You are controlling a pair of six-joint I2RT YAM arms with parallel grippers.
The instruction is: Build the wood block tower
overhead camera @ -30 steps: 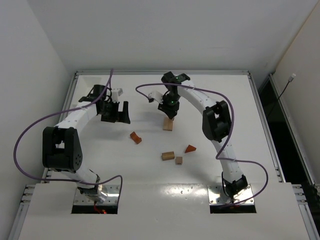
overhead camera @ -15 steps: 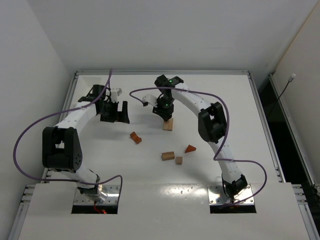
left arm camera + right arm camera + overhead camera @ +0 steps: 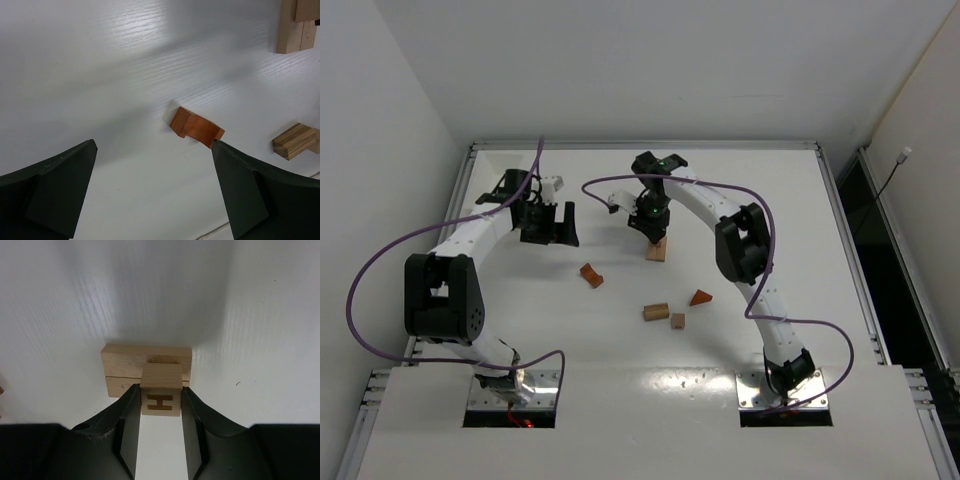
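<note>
- Wood block tower [image 3: 657, 250]: far centre of the table [image 3: 520, 330]. Base of two pale tan rectangular blocks [image 3: 125, 365] lying together.
- H-marked cube [image 3: 161, 396]: pale tan, over the base's middle; it seems to sit on the base, though contact is not clear.
- Right gripper [image 3: 160, 390]: fingers pinching the H-marked cube at its sides.
- Left gripper [image 3: 153, 145]: fingers spread wide, holding nothing, above bare table to the tower's left.
- Loose pieces nearer the arm bases: reddish-brown notched block [image 3: 196, 129], tan rectangular block [image 3: 656, 312], small tan cube [image 3: 678, 321] just beside it, reddish-brown wedge [image 3: 700, 298].
</note>
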